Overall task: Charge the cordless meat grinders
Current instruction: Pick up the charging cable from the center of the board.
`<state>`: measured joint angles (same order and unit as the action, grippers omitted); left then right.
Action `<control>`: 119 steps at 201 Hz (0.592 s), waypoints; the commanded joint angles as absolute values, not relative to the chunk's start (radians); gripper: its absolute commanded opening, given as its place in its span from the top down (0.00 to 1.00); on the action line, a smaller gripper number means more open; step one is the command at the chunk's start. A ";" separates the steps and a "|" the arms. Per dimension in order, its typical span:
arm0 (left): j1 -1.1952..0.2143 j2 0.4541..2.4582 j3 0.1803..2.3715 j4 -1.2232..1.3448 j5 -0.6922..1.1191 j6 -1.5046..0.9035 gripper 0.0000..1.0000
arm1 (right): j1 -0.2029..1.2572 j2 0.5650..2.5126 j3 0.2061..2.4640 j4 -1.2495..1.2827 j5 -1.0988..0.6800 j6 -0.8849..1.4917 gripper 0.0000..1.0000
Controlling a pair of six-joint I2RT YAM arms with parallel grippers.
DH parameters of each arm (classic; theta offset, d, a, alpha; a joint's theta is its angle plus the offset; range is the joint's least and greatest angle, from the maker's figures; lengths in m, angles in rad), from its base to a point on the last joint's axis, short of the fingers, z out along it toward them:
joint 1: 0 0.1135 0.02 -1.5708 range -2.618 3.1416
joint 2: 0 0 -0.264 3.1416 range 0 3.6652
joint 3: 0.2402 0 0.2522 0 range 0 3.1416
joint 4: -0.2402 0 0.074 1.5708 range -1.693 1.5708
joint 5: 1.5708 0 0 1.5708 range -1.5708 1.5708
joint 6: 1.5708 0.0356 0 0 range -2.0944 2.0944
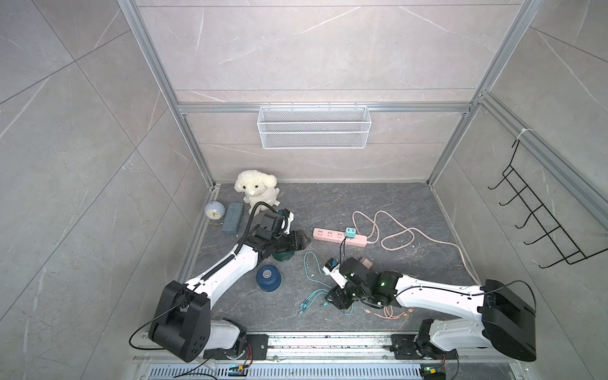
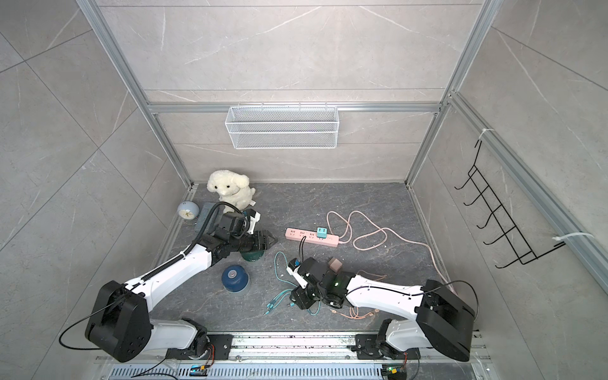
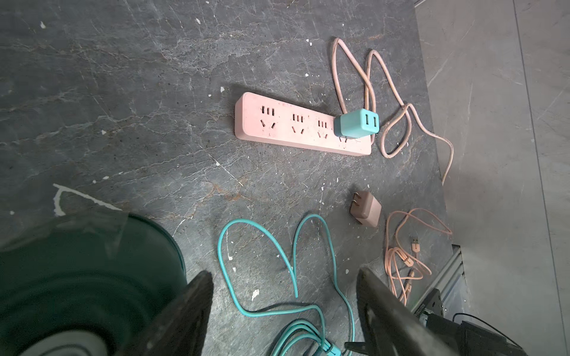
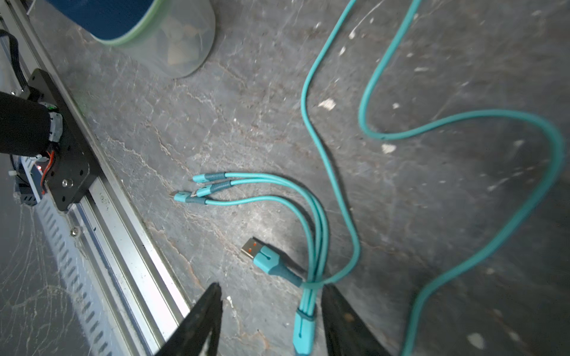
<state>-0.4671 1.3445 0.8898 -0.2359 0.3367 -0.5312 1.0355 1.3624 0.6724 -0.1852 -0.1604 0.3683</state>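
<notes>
The dark green meat grinder stands on the grey floor, half under my left gripper. That gripper is open and empty, with the green dome just outside one finger. The dark blue meat grinder stands nearer the front, on its clear bowl. My right gripper is open low over the teal charging cable. The cable's splitter lies between the fingers, close to one of them. The USB plug lies just ahead of the fingertips.
A pink power strip carries a teal charger. A brown adapter and a pink cable lie near my right arm. A plush dog, a pale clock and a blue-grey block sit back left.
</notes>
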 commanded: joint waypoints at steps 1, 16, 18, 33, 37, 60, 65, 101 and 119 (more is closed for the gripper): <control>-0.471 1.288 0.876 -0.229 0.319 -0.547 0.24 | 1.078 1.401 0.652 -0.114 -0.123 0.487 0.45; -0.471 1.272 0.863 -0.224 0.316 -0.549 0.24 | 1.097 1.396 0.629 -0.088 -0.091 0.554 0.45; -0.470 1.270 0.861 -0.223 0.315 -0.550 0.24 | 1.100 1.394 0.627 -0.086 -0.086 0.563 0.45; -0.471 1.264 0.850 -0.216 0.316 -0.552 0.24 | 1.109 1.377 0.614 -0.083 -0.035 0.618 0.45; -0.471 1.263 0.849 -0.215 0.316 -0.552 0.24 | 1.110 1.373 0.614 -0.088 -0.024 0.629 0.45; -0.471 1.262 0.844 -0.212 0.319 -0.549 0.25 | 1.112 1.370 0.623 -0.136 0.025 0.703 0.47; -0.471 1.261 0.844 -0.213 0.319 -0.547 0.25 | 1.112 1.370 0.624 -0.146 0.035 0.717 0.48; -0.471 1.256 0.841 -0.210 0.319 -0.542 0.25 | 1.104 1.385 0.622 -0.186 0.087 0.807 0.53; -0.471 1.256 0.841 -0.210 0.318 -0.539 0.25 | 1.094 1.406 0.624 -0.194 0.080 0.839 0.58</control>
<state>-0.4671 1.2850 0.8391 -0.2314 0.3157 -0.5419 1.1049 1.3895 0.6262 -0.1535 0.0418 0.7494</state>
